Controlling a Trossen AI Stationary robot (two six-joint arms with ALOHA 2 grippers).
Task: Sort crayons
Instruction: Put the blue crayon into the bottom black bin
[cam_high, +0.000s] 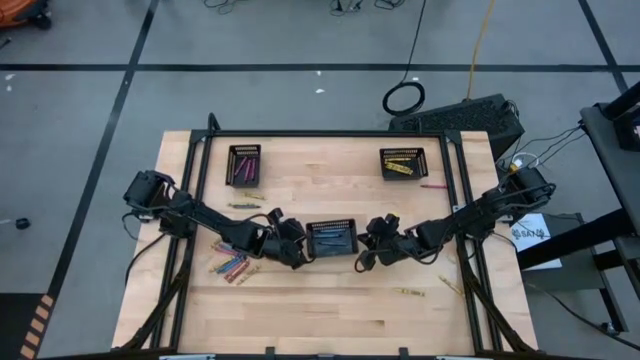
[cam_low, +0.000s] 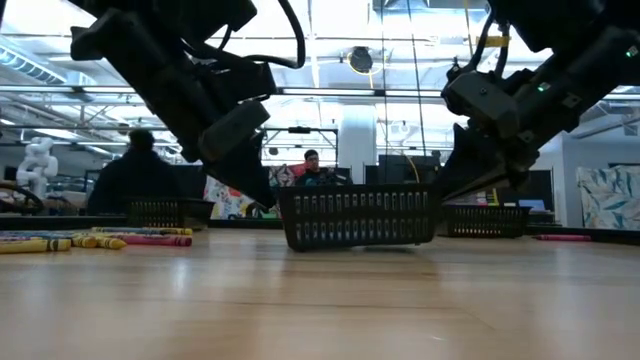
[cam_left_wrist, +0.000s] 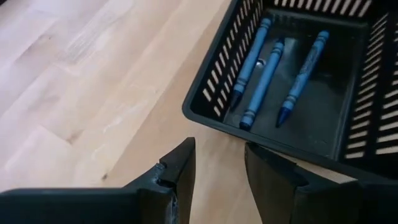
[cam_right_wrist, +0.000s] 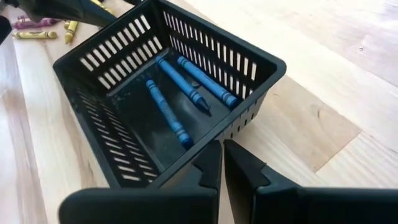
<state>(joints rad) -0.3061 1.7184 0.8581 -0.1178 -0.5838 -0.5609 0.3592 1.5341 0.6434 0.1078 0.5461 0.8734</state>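
Note:
Three blue crayons (cam_left_wrist: 266, 73) lie in the black mesh tray (cam_high: 331, 238) at the table's middle, also seen as blue crayons (cam_right_wrist: 166, 111) in the right wrist view. My left gripper (cam_left_wrist: 219, 168) hovers just outside the tray's left end, open, with nothing between its fingers. My right gripper (cam_right_wrist: 222, 163) is shut on the rim at the tray's right end. A heap of loose crayons (cam_high: 230, 262) in pink, blue, yellow and orange lies on the wood left of the left gripper.
A tray with pink crayons (cam_high: 244, 165) stands at the back left, one with yellow crayons (cam_high: 402, 163) at the back right. Stray crayons lie near the right frame rail (cam_high: 432, 185) and the front right (cam_high: 408, 292). People sit in the room behind.

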